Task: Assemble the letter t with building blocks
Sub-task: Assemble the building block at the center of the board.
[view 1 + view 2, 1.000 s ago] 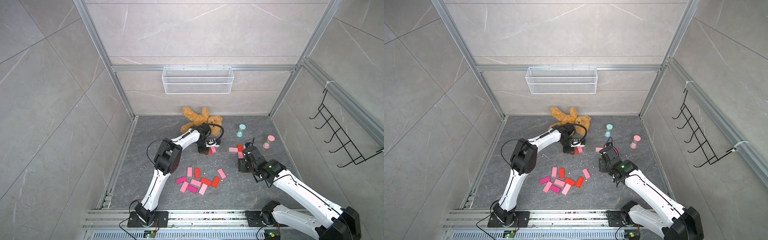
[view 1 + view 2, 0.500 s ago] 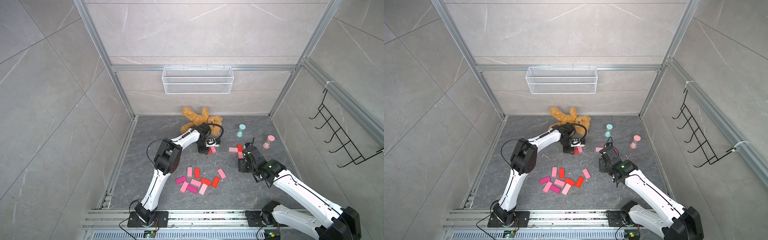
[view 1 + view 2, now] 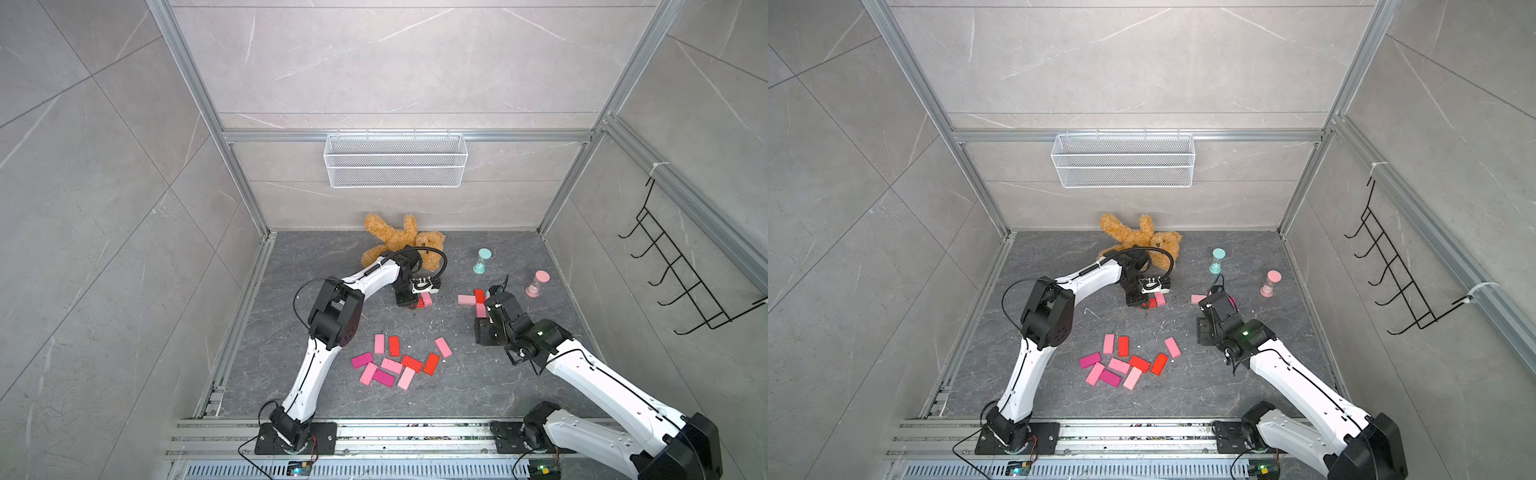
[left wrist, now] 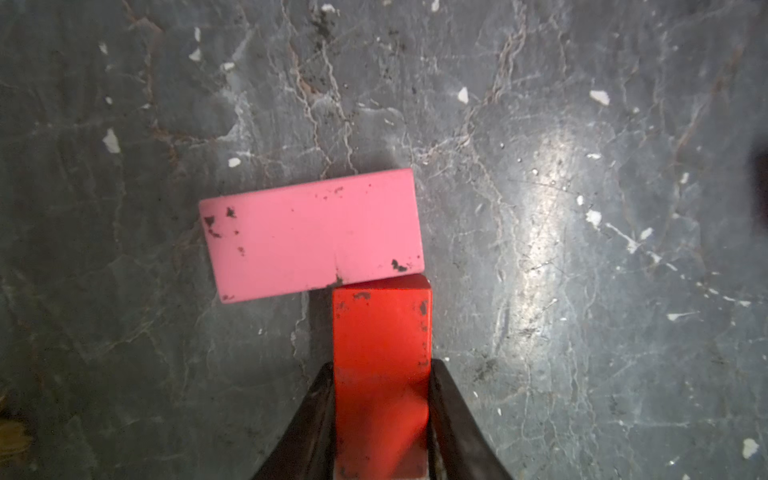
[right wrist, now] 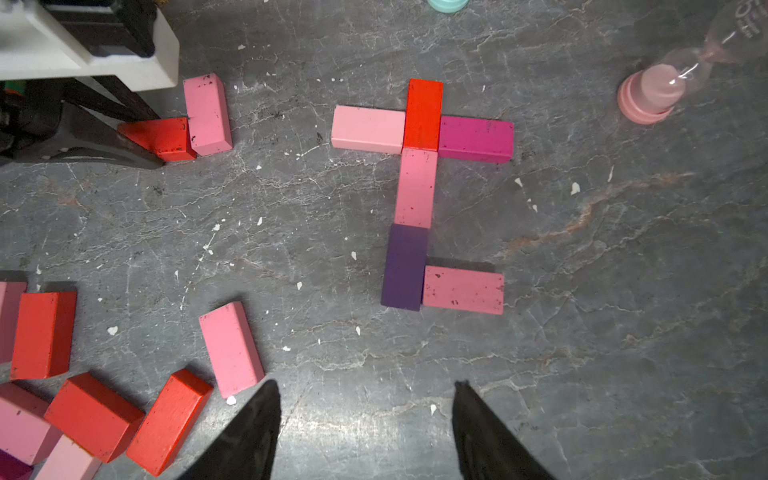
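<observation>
Right wrist view is showing the right pincer (image 5: 365, 386) hanging released and empty over bare surface (image 5: 602, 374). Nearest the arm bases, the loose blocks (image 3: 392, 365) (pink, magenta and red) are lying in a scattered pile. The right pincer is shifting slightly against a second ago, and the left arm is keeping its pose.

Just beyond the right pincer the letter is lying flat. A purple block (image 5: 405, 268) has a light pink foot block (image 5: 463, 289) touching its side. A pink stem block (image 5: 415, 189) is continuing the line, and a red top block (image 5: 423, 114) is sitting between a pale bar block (image 5: 368, 129) and a magenta bar block (image 5: 476, 139).

Over toward the left arm, the left pincer (image 4: 381, 368) is clenching a red block (image 4: 380, 332), whose end is touching a pink block (image 4: 311, 235).

Open room is lying between letter and pile. The pink hourglass (image 5: 648, 93) is standing near the magenta bar block, and the teddy bear (image 3: 399, 241) is crowding the back wall.
</observation>
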Robot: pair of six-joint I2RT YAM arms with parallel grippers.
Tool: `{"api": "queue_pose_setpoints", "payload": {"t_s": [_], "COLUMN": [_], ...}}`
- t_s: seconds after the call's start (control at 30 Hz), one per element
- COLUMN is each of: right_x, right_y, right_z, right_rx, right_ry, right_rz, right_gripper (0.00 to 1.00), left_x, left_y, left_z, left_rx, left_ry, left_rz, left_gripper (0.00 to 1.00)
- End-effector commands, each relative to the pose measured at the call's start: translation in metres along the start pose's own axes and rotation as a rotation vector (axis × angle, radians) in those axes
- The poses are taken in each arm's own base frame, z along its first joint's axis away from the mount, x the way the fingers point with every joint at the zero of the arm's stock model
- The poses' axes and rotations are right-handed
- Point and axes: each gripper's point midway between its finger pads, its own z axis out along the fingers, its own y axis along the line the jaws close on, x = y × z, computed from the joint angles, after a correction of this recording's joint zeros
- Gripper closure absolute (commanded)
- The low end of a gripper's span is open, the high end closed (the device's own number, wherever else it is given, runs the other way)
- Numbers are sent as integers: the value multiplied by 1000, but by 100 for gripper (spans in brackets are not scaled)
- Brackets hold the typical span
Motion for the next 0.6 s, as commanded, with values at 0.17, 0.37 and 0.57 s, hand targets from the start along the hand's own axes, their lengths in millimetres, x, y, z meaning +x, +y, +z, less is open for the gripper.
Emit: {"api": "queue_pose_setpoints", "payload": {"t_s": [0.17, 0.37, 0.57], "right_x": [9, 11, 19], "right_y": [25, 36, 48], "right_z": [6, 7, 10], "right_rx": [-136, -190, -250], "right_ry": [65, 80, 124], "right_rz": [-50, -47, -76], "right_gripper": [33, 32, 32], "left_x": [23, 15, 1], "left_y": [17, 17, 10], "left_z": [16, 4, -24], "left_rx": [-46, -59, -61], "left_ry": [52, 10, -55], "left_rz": [-22, -19, -12], "left_gripper": [53, 43, 42]}}
